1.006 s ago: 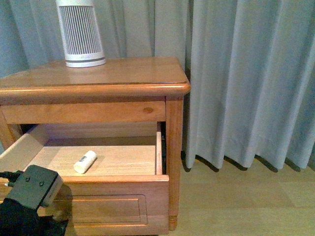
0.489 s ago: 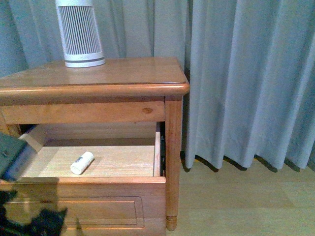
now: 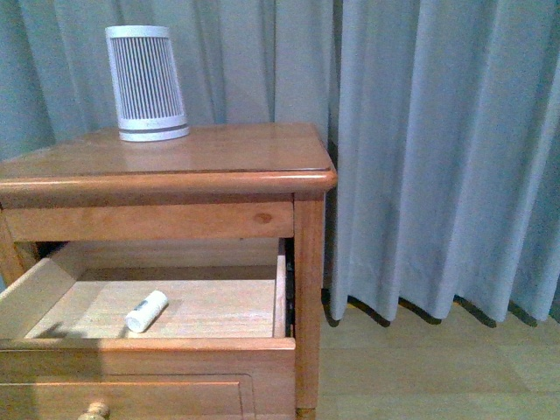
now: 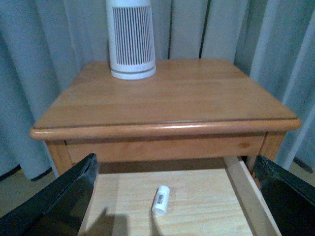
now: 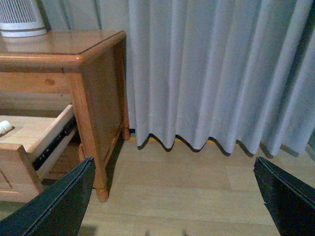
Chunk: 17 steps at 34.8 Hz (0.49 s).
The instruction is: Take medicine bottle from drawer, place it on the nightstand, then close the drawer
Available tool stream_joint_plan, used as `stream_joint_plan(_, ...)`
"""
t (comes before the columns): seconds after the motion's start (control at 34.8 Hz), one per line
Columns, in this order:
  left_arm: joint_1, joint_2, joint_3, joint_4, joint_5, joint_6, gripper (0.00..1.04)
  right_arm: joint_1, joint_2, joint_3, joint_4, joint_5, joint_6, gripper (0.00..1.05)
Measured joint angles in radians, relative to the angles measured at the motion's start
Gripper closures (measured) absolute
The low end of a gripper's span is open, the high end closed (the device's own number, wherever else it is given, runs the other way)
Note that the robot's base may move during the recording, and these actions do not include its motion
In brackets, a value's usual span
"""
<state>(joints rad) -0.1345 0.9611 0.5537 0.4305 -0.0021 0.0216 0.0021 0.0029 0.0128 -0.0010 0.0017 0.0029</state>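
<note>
The medicine bottle (image 3: 146, 311) lies on its side on the pale floor of the open upper drawer (image 3: 282, 293) of the nightstand (image 3: 192, 157). In the left wrist view the bottle (image 4: 161, 200) lies between and beyond my open left gripper (image 4: 173, 167), which hovers in front of the drawer (image 4: 244, 189) and touches nothing. My right gripper (image 5: 173, 162) is open and empty above the floor, to the right of the nightstand (image 5: 101, 88). One end of the bottle (image 5: 4, 128) shows there. Neither arm shows in the front view.
A tall white tapered cylinder with dark slats (image 3: 146, 83) stands at the back left of the nightstand top. Grey curtains (image 3: 437, 157) hang behind and to the right. Pale wood floor (image 3: 420, 367) lies to the right. The drawer's knob (image 3: 94, 409) shows at the bottom edge.
My left arm, seen at the lower left of the front view a second ago, has left that view. The nightstand now sits lower in the picture. The bottle has not moved.
</note>
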Motion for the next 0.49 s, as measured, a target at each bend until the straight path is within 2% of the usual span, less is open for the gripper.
stream_joint_plan(0.17, 0.02, -0.231, -0.083, -0.149, -0.021, -0.064, 0.07, 0.0, 0.0, 0.0, 0.0, 0.0, 0.0, 0.07)
stream_joint_plan(0.26, 0.027, -0.278, -0.103, -0.169, -0.024, -0.079, 0.07, 0.0, 0.0, 0.0, 0.0, 0.0, 0.0, 0.07)
stream_joint_plan(0.37, 0.028, -0.315, -0.131, -0.189, -0.089, -0.051, 0.22, 0.0, 0.0, 0.0, 0.0, 0.0, 0.0, 0.07)
stream_joint_plan(0.4, 0.03, -0.323, -0.145, -0.187, -0.09, -0.048, 0.26, 0.0, 0.0, 0.0, 0.0, 0.001, 0.0, 0.07)
stream_joint_plan(0.46, 0.042, -0.354, -0.204, -0.175, -0.076, -0.04, 0.4, 0.0, 0.0, 0.0, 0.0, 0.0, 0.0, 0.07)
stream_joint_plan(0.49, 0.066, -0.367, -0.224, -0.172, -0.037, -0.038, 0.45, 0.0, 0.0, 0.0, 0.0, 0.0, 0.0, 0.07)
